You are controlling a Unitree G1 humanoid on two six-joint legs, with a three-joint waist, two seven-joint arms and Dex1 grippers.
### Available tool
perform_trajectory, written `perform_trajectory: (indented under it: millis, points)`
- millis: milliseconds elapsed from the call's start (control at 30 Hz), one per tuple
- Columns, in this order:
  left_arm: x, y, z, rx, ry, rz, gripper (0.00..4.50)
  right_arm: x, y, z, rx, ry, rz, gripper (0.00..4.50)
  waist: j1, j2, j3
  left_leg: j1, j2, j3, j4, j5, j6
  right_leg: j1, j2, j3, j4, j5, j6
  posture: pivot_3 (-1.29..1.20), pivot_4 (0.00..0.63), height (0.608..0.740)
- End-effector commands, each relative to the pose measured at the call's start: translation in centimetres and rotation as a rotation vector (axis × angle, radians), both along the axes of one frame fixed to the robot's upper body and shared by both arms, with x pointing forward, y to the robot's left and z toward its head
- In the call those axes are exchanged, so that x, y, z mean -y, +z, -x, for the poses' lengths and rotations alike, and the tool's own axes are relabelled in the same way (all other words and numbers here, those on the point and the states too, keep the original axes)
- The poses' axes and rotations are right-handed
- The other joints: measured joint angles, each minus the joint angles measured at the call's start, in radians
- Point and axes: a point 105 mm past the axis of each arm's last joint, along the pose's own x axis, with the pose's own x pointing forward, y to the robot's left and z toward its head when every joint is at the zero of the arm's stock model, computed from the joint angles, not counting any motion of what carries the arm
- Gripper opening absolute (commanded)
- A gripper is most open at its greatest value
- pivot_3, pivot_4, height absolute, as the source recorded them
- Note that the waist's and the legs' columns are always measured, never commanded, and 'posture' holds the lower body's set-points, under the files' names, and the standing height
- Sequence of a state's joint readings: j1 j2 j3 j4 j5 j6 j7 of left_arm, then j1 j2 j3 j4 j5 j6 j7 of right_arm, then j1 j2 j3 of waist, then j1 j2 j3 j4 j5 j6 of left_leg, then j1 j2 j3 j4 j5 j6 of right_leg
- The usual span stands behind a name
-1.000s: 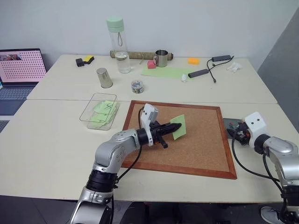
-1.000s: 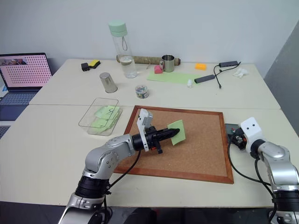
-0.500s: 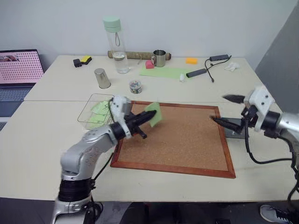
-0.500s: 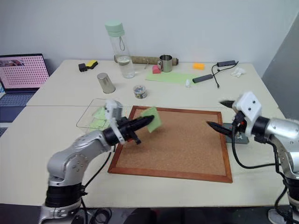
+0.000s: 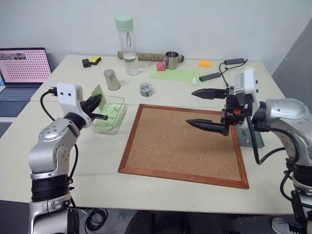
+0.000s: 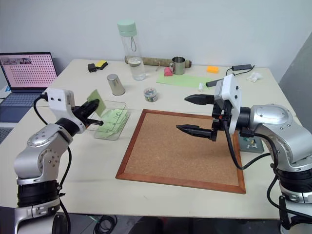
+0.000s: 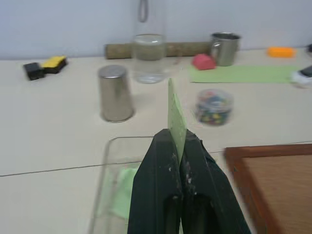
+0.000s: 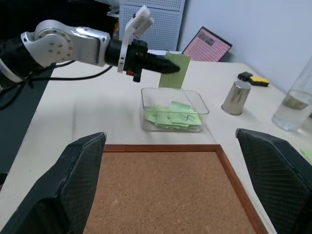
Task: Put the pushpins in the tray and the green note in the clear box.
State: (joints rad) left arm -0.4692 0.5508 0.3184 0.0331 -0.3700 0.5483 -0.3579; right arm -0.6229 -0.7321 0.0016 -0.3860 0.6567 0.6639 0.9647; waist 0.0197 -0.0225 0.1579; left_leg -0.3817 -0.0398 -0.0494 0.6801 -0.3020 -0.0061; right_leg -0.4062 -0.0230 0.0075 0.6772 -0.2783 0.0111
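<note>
Left gripper (image 7: 178, 146): jaws pinched on the green note (image 7: 176, 114), held edge-on and upright. Below it, the clear box (image 7: 106, 165) with green papers inside. Beyond on the table (image 7: 48, 131): steel cup (image 7: 115, 92), bottle (image 7: 148, 56), pin jar (image 7: 213, 106), mug (image 7: 224, 48). Corkboard (image 7: 273, 170) corner beside the box.

The green note (image 5: 96, 93), upright (held edge-on), hangs above the clear box (image 5: 108, 116) of notes.

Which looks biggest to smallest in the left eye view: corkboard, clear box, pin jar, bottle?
1. Corkboard
2. Bottle, though the clear box looks about as big, so that order is unsure
3. Pin jar
</note>
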Motion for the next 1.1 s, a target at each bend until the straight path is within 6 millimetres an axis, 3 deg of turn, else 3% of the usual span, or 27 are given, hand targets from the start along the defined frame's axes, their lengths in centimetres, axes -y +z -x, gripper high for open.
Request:
perform_trajectory:
  millis: [33, 300, 433, 533, 600, 767, 867, 967, 1100]
  points:
    - [0.3, 1.1, -0.7, 0.032, -0.050, -0.040, 0.96, -0.4, 0.7, 0.4, 0.035, 0.031, 0.004, 4.50, 0.000, 0.000, 0.000, 0.000, 0.000, 0.000, 0.000, 0.000, 0.000, 0.000, 0.000, 0.000, 0.000, 0.000, 0.000, 0.00, 0.150, 0.740]
    - [0.9, 1.1, -0.6, 0.014, -0.128, -0.055, 2.48, -0.2, 0.3, 0.7, 0.029, 0.028, 0.013, 4.50, -0.001, 0.000, 0.000, 0.000, 0.000, 0.000, 0.000, 0.000, 0.000, -0.001, 0.000, 0.000, 0.000, 0.000, 0.000, 0.00, 0.150, 0.740]
    - [1.3, 2.2, 0.2, 0.042, -0.174, -0.090, 3.20, 0.1, 0.2, 0.7, 0.024, 0.012, 0.018, 4.50, -0.001, 0.000, 0.000, 0.000, 0.000, 0.000, 0.000, 0.000, 0.000, -0.001, 0.000, 0.000, 0.000, 0.000, 0.000, 0.00, 0.150, 0.740]
    - [0.5, 3.1, 1.6, 0.034, -0.208, -0.214, 3.85, 0.7, -0.1, 0.6, 0.024, -0.025, 0.023, 4.50, -0.004, -0.001, 0.001, -0.001, 0.000, 0.000, 0.000, 0.000, 0.000, -0.001, 0.000, 0.000, 0.000, 0.000, 0.000, 0.00, 0.150, 0.740]
    - [-0.5, 3.1, 2.5, 0.008, -0.223, -0.283, 3.99, 1.3, -0.5, 0.4, 0.027, -0.068, 0.033, 4.50, -0.006, -0.001, 0.001, -0.001, 0.000, 0.000, -0.002, 0.000, 0.000, -0.002, 0.000, 0.000, -0.001, 0.000, 0.000, 0.00, 0.150, 0.740]
    - [-3.7, 1.7, 6.2, -0.177, -0.314, -0.500, 3.99, 5.7, -2.4, 0.3, -0.003, -0.249, 0.124, 4.50, -0.011, 0.000, 0.002, -0.001, 0.001, 0.000, -0.003, 0.000, 0.000, -0.002, -0.001, 0.000, -0.003, 0.000, -0.001, 0.00, 0.150, 0.740]
    - [-5.8, -0.4, 8.8, -0.330, -0.366, -0.631, 3.99, 9.4, -3.9, 0.7, -0.054, -0.359, 0.210, 4.50, -0.012, 0.002, 0.003, -0.002, 0.001, 0.001, -0.004, -0.001, 0.001, -0.002, -0.002, 0.000, -0.004, 0.000, -0.001, 0.00, 0.150, 0.740]
    - [-7.6, -2.0, 10.7, -0.451, -0.389, -0.680, 3.99, 12.7, -5.1, 1.6, -0.114, -0.435, 0.297, 4.50, -0.009, 0.004, 0.004, -0.001, 0.001, 0.001, -0.004, -0.001, 0.002, -0.001, -0.002, 0.000, -0.005, 0.000, -0.001, 0.00, 0.150, 0.740]
    - [-8.3, -2.8, 11.6, -0.483, -0.402, -0.646, 3.99, 16.7, -6.4, 2.7, -0.184, -0.532, 0.380, 4.50, -0.001, 0.004, 0.004, -0.001, 0.001, 0.001, -0.004, -0.002, 0.003, 0.000, -0.003, -0.001, -0.004, -0.001, -0.001, 0.00, 0.150, 0.740]
